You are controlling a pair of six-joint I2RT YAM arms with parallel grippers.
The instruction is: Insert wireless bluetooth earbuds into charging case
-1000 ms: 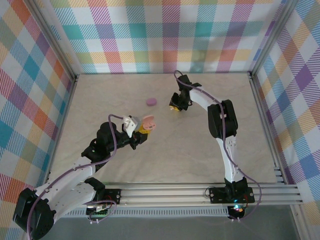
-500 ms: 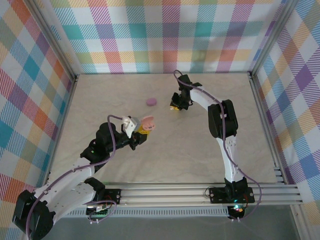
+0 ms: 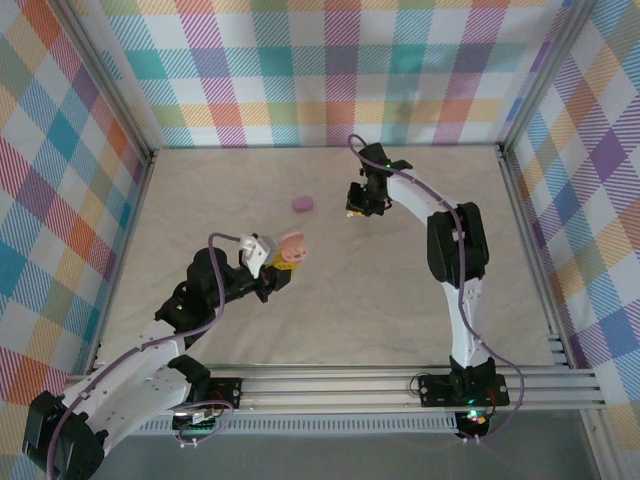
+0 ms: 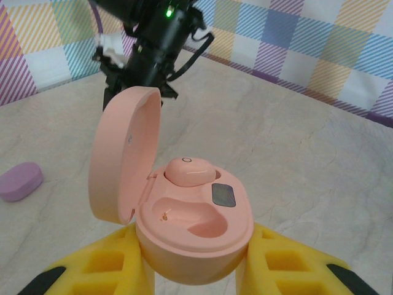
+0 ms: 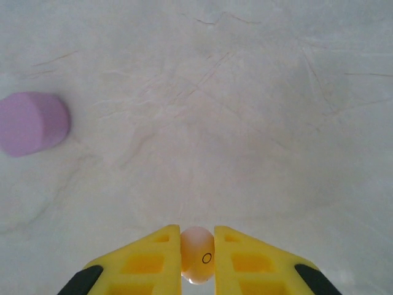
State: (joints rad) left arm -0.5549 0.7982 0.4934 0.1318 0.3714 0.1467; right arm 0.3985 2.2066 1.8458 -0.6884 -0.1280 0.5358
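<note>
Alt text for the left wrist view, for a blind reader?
The left gripper holds an open pink charging case, lid raised at left, one pink earbud seated in the far slot, the near slot empty. A purple puck lies on the table beyond.

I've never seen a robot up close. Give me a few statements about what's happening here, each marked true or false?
1. The pink case has its lid open. True.
2. Both slots in the case are filled. False: one earbud sits in place; the other slot is empty.
3. The right fingers pinch a second earbud. True.
4. The left fingers hold the purple puck. False: it lies on the table; they grip the pink case.
</note>
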